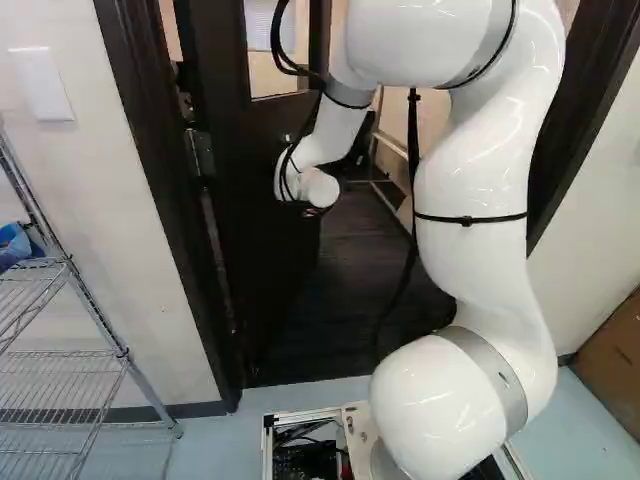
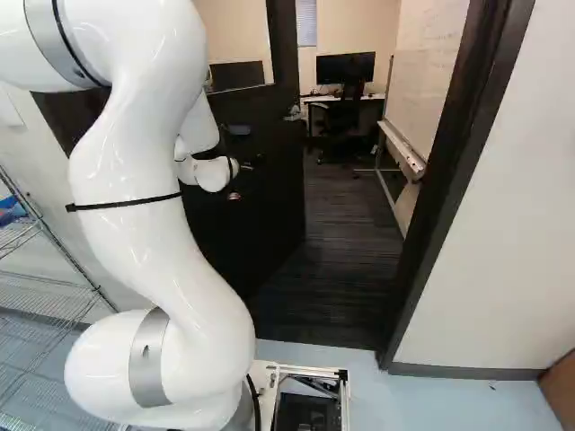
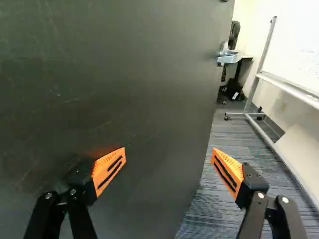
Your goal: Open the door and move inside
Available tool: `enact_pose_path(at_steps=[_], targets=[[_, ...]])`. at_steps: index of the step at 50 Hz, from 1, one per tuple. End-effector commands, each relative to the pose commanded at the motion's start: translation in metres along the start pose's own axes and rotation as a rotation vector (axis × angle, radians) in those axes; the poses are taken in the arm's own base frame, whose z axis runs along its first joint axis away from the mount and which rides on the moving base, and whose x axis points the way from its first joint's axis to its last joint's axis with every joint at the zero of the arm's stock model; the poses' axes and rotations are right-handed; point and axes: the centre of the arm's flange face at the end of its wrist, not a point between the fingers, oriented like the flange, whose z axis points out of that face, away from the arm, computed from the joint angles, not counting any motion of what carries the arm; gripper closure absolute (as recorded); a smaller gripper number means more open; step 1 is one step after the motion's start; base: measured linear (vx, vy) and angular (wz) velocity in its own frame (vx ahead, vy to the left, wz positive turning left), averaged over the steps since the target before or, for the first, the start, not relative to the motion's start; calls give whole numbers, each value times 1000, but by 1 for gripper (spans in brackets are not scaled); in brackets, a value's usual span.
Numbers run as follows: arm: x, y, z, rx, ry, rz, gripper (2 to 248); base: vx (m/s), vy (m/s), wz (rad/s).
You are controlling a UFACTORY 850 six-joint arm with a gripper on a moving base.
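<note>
Dark door (image 3: pixel 119 94): ajar, swung into the room, its free edge leaving a gap onto the carpet; how freely it swings cannot be told.
Gripper (image 3: pixel 169 153): fingers spread wide with nothing between them, one before the door's face, the other past its free edge; whether either touches the door cannot be told.
Door handle (image 3: pixel 228 59): at the free edge, ahead of the gripper, ungripped; a sideways sweep could catch a finger there or hook it round the edge.
White arm (image 1: pixel 480 180): reaching through the doorway; if it loses the door, the panel may swing back onto the wrist or base.
Black cables (image 1: pixel 275 42): looping out from the arm, likely to snag on door or frame.
Base (image 1: pixel 358 425): short of the threshold; driving in off-line would probably clip the door frame (image 2: pixel 449 171).
Whiteboard stand (image 3: pixel 269 145): beyond the opening, narrowing the way in; a wide entry risks striking its foot.
</note>
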Motion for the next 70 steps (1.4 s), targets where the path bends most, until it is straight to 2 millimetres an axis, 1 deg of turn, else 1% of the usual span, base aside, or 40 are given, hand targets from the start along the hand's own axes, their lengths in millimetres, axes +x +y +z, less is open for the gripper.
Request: enact_pose_path(at_steps=[13, 35, 70], targets=[[0, -10, 12, 26, 6, -12, 3, 0, 0, 0], [0, -21, 22, 62, 12, -33, 3, 0, 0, 0], [0, -43, 43, 128, 27, -70, 3, 0, 0, 0]])
